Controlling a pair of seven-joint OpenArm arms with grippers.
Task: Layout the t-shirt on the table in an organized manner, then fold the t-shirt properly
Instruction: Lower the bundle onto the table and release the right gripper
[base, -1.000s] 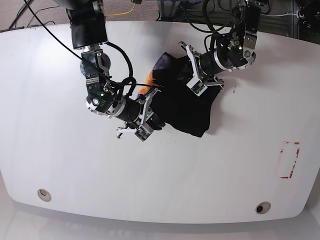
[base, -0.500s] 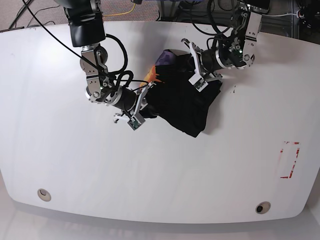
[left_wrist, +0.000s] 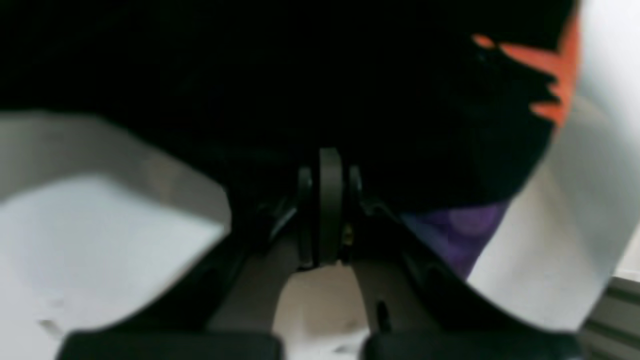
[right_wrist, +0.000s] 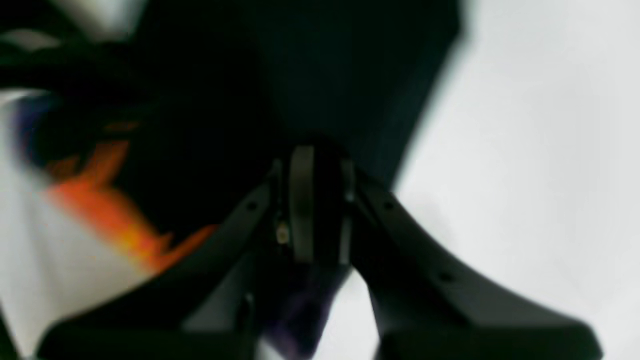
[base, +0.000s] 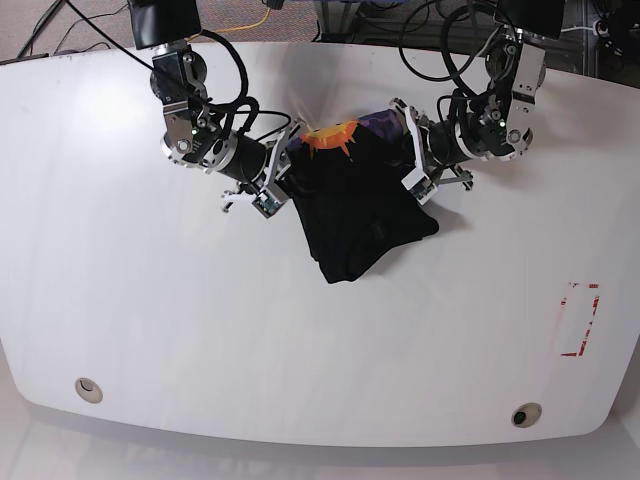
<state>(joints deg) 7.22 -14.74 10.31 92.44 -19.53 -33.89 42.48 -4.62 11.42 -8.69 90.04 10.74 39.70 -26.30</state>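
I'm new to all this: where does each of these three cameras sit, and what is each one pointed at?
Base: sits high above, looking down on the white table; shows both arms, the left gripper and right gripper at either side of the black t-shirt.
Left wrist: rides on the left arm, looking along its shut fingers into the t-shirt.
Right wrist: rides on the right arm, looking past its fingers closed on the t-shirt.
Shared: the shirt's orange print appears in all three.

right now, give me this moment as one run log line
phase: spreading | left gripper: shut on t-shirt | right gripper: shut on t-shirt | t-shirt: bunched, unfolded, mid table
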